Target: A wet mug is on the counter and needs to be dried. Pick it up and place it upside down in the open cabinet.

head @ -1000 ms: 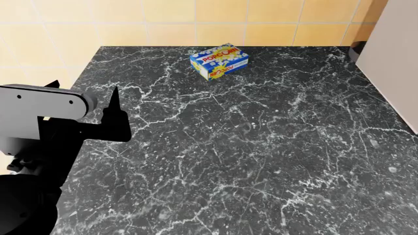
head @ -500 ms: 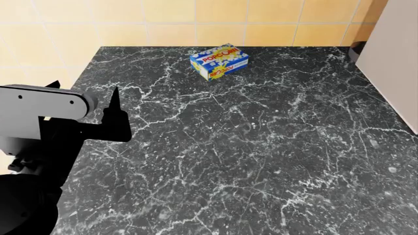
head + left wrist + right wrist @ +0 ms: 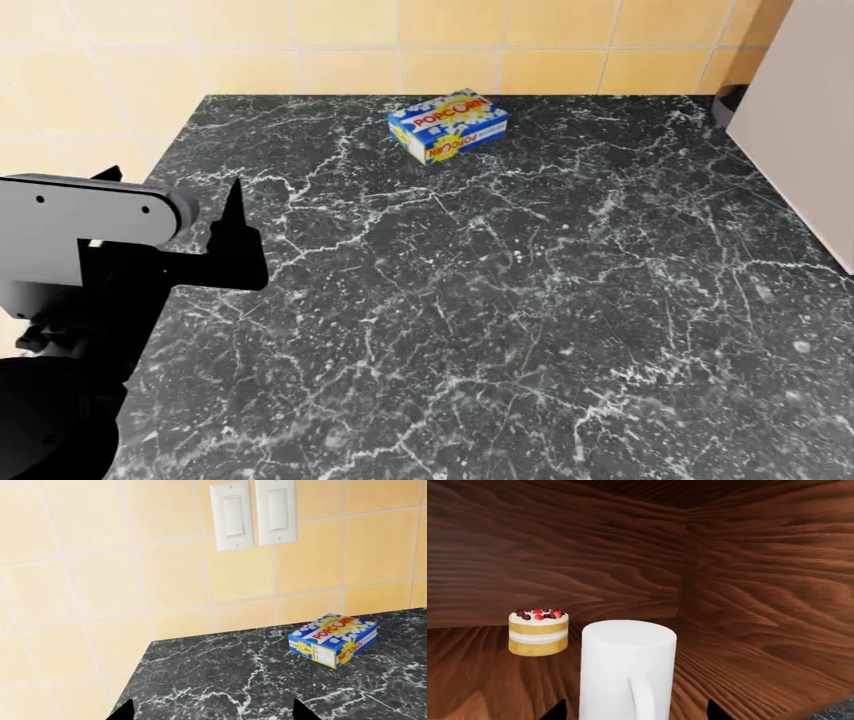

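The mug (image 3: 627, 672) stands inside the wooden cabinet (image 3: 740, 580), just beside a small layered cake (image 3: 538, 632), its flat closed end up and handle facing the right wrist camera. The right pincer (image 3: 630, 711) shows only two dark tips flanking the mug; whether they grip it I cannot tell. Glossy, wet ceramic is rigid, slippery and breakable, so hold across the body. The left pincer (image 3: 208, 711) is spread, empty, above the counter (image 3: 534, 300), well apart from the popcorn box (image 3: 449, 125).

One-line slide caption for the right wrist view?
White mug standing closed end up inside the wooden cabinet, a small layer cake behind it.
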